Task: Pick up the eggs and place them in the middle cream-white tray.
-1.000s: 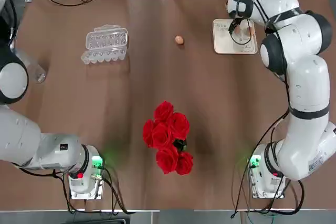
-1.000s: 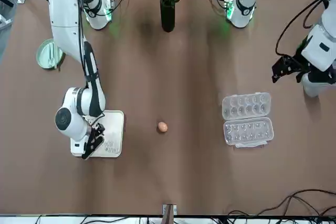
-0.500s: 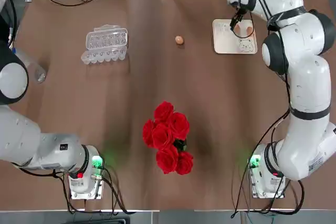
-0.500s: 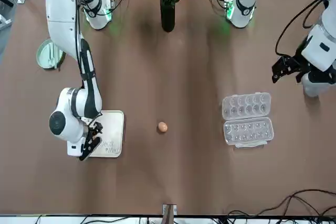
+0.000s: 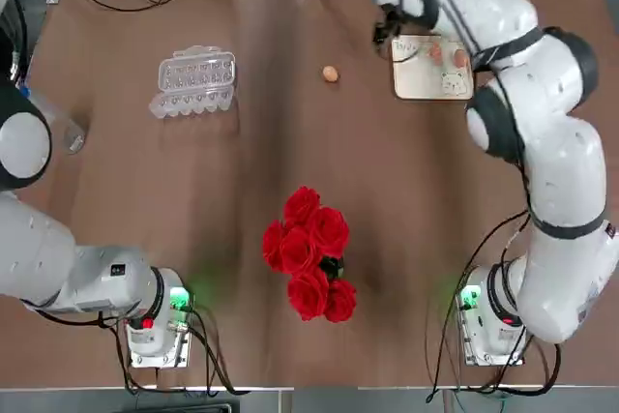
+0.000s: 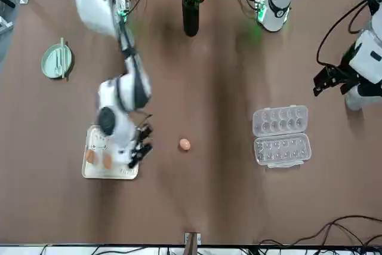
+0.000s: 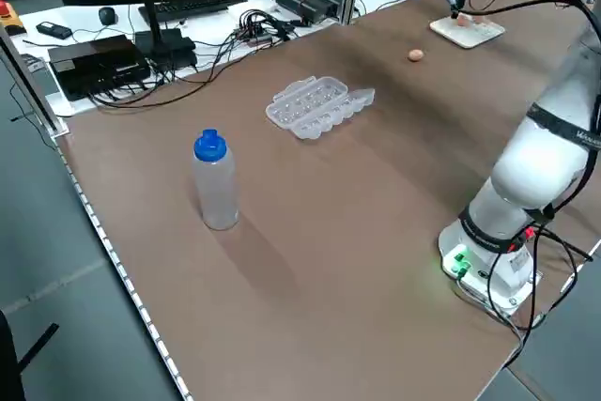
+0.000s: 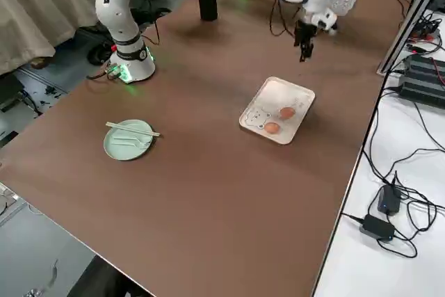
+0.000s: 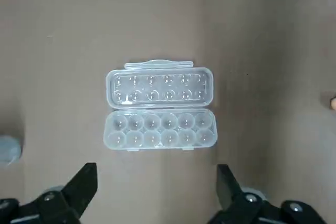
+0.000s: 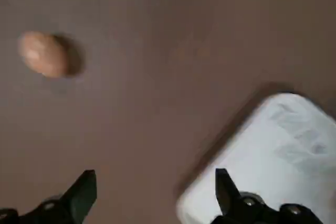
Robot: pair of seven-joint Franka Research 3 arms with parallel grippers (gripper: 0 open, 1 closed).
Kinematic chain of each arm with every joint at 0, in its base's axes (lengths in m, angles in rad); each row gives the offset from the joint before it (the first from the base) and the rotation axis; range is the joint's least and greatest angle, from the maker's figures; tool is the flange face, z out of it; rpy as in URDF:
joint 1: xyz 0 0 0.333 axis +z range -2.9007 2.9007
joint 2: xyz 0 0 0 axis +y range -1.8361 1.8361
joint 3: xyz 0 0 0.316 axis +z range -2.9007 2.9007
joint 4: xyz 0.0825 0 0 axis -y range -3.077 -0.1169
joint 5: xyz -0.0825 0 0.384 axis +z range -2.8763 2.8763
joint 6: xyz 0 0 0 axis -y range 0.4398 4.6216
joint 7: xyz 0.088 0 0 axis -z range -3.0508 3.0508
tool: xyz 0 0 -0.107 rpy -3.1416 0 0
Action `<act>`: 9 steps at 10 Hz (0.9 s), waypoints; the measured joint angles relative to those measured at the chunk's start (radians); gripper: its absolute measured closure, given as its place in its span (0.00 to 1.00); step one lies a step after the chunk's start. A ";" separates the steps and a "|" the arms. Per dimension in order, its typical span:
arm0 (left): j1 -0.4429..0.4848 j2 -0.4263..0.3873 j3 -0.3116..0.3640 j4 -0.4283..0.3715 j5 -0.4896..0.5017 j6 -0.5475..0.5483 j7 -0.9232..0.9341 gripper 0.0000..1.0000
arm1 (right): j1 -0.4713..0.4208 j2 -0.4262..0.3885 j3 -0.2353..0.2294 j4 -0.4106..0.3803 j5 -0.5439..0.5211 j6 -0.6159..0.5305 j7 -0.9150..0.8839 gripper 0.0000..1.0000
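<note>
Two orange-brown eggs (image 5: 435, 48) (image 5: 455, 57) lie on the cream-white tray (image 5: 414, 81) at the far right of the table; the front view shows the pair (image 6: 90, 156) (image 6: 108, 161) on the tray (image 6: 98, 172). A third egg (image 5: 330, 73) (image 6: 184, 144) rests alone on the table between tray and carton. My right gripper (image 5: 387, 22) (image 6: 141, 147) hovers open and empty just off the tray's edge, on the side facing that egg. Its wrist view holds the egg (image 10: 43, 53) ahead and the tray's corner (image 10: 278, 156). My left gripper (image 6: 327, 80) hangs open above the carton (image 9: 160, 107).
A clear plastic egg carton (image 5: 196, 81) lies open at the far left. A vase of red roses (image 5: 309, 253) stands mid-table near the arm bases. A pale green plate (image 6: 57, 61) with chopsticks and a blue-capped bottle (image 7: 216, 180) sit toward opposite table sides.
My right gripper has swung off the tray toward the lone egg, uncovering two eggs on the tray. The left arm has barely moved.
</note>
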 joint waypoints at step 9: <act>0.064 0.006 0.002 0.000 0.000 0.002 -0.004 0.00 | 0.141 0.155 0.043 0.054 0.043 0.318 -0.180 0.00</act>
